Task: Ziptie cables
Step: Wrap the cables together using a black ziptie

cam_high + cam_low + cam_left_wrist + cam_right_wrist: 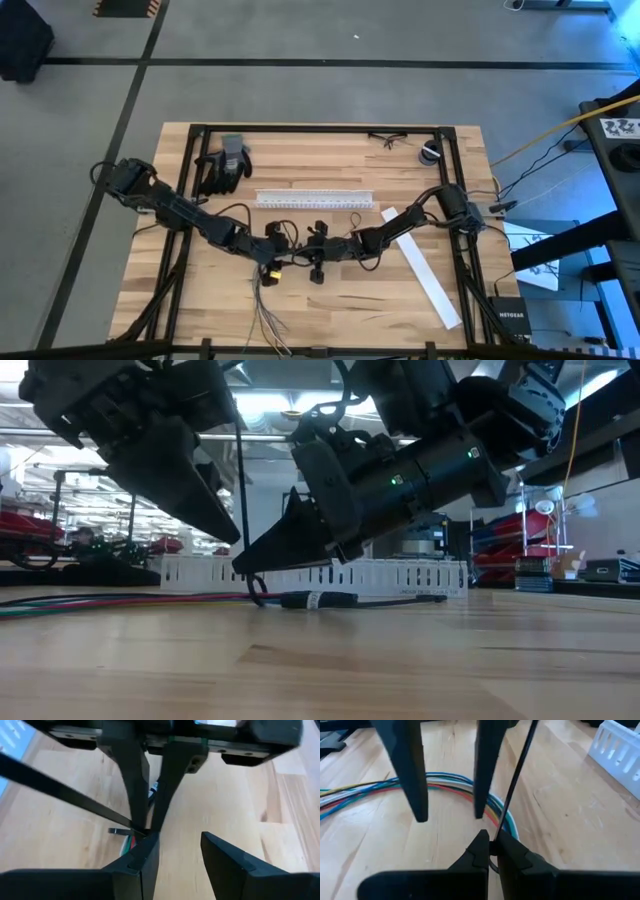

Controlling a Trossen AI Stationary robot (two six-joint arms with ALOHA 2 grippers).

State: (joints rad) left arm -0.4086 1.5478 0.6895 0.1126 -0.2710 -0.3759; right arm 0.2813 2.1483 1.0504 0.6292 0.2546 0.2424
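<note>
The cables (445, 782), thin coloured wires, lie curved on the wooden table and trail toward its near edge (268, 305). A ziptie (517, 770), a thin stiff black strip, stands nearly upright over them in the low view (243, 490). My right gripper (490, 842) is shut on it at the table's middle. My left gripper (177, 835) hangs open just above the cables, facing the right one. Nothing shows between its fingers (449, 816), and the ziptie passes beside them, outside the gap. My right gripper pinches the ziptie low on its length (496, 836) between its two fingertips. The fingers slant down from the table's right side and lie across the strip. The strip rises from them, upright and clear of the table. A short dark piece below them bends down to the cables (256, 592).
A white slotted channel (315, 198) lies just beyond the grippers, and a long flat white strip (430, 272) lies to the right. Dark gloves (225, 165), glasses (388, 138) and a small round black object (430, 152) sit near the far edge.
</note>
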